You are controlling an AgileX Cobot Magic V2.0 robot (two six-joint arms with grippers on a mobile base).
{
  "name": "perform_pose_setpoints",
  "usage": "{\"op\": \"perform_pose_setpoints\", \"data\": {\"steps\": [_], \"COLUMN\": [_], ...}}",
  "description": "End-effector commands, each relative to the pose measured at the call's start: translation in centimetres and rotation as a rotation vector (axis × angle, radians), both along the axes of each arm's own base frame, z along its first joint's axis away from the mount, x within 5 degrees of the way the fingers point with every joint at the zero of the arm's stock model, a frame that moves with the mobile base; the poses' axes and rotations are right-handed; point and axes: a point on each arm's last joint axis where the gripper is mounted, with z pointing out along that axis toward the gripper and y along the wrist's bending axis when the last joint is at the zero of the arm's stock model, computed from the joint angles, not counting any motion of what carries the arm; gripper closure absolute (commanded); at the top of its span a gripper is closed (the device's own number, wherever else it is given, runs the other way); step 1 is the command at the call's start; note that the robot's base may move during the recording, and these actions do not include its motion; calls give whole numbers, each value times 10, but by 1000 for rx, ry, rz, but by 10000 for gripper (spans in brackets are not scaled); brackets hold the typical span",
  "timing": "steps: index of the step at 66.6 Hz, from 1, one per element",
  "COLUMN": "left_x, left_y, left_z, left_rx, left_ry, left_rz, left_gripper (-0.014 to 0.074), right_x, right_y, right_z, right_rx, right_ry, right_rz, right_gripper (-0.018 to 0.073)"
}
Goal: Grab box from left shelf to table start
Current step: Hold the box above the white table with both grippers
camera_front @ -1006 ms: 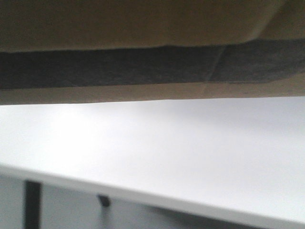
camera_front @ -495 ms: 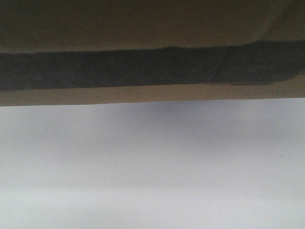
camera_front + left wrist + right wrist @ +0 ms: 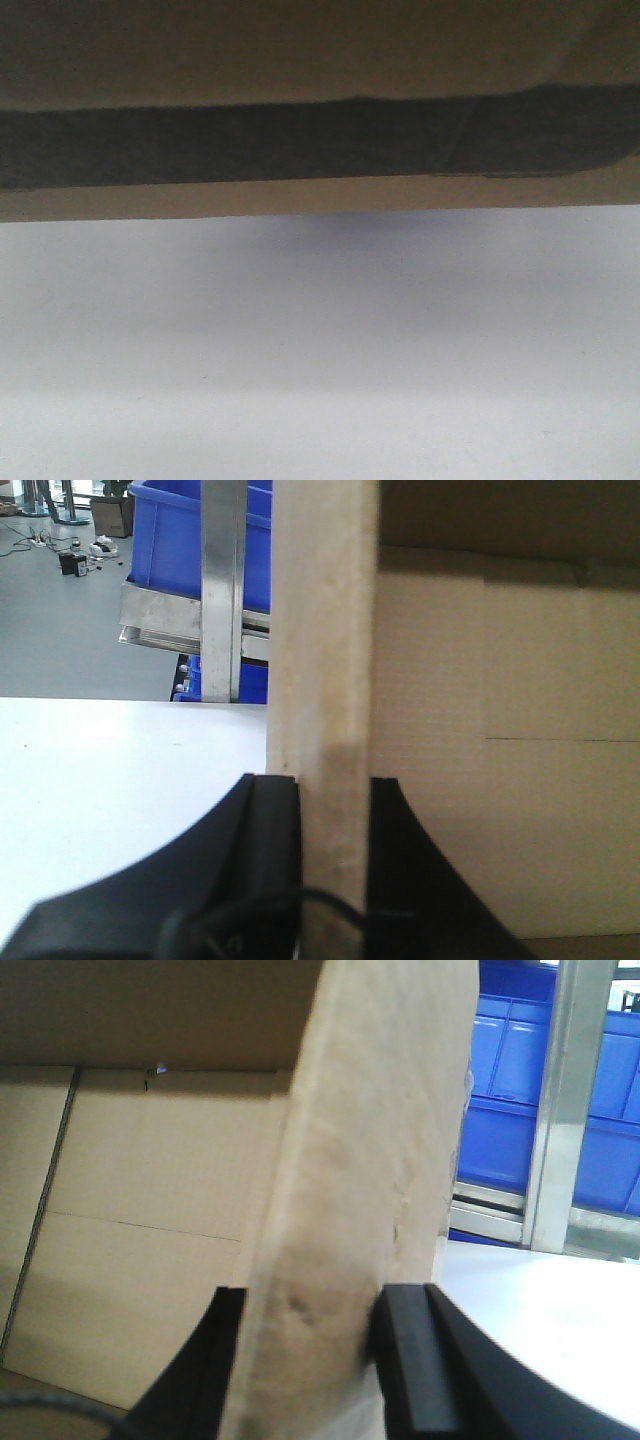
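Note:
The brown cardboard box (image 3: 320, 60) with its black printed panel fills the top of the front view, held close above the white table (image 3: 320, 350). In the left wrist view my left gripper (image 3: 335, 800) is shut on the box's left wall (image 3: 320, 630), one finger outside, one inside the open box. In the right wrist view my right gripper (image 3: 310, 1310) is shut on the box's right wall (image 3: 370, 1110) the same way. The box's inner cardboard face (image 3: 140, 1210) shows beside it. The left shelf's silver rail (image 3: 160, 615) shows behind the table.
Blue plastic bins (image 3: 170, 530) sit on the metal rack with an upright post (image 3: 222, 580) past the table's far edge. More blue bins (image 3: 510, 1100) and a silver post (image 3: 560, 1100) stand behind the table in the right wrist view.
The table's near edge and the floor below it have left the front view; only the tabletop shows under the box now. The box sits the same in the frame.

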Motion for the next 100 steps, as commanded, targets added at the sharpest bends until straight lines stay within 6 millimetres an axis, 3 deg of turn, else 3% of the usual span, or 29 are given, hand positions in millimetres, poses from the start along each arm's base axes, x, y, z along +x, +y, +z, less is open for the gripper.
{"op": "perform_pose_setpoints", "data": {"steps": [1, 87, 100], "left_x": [-4, -4, -1], "left_y": [3, 1, 0], "left_z": [29, 29, 43], "left_rx": [-42, -66, -72], "left_ry": [-221, -215, -234], "left_rz": [16, -5, -7], "left_gripper": [696, 696, 695], "right_x": [1, 1, 9], "right_y": [-4, -4, -3], "right_z": [20, 18, 22], "right_rx": [33, 24, 19], "right_ry": [-136, -109, -73], "right_rz": [-48, -39, -34], "right_gripper": [494, 494, 494]}}
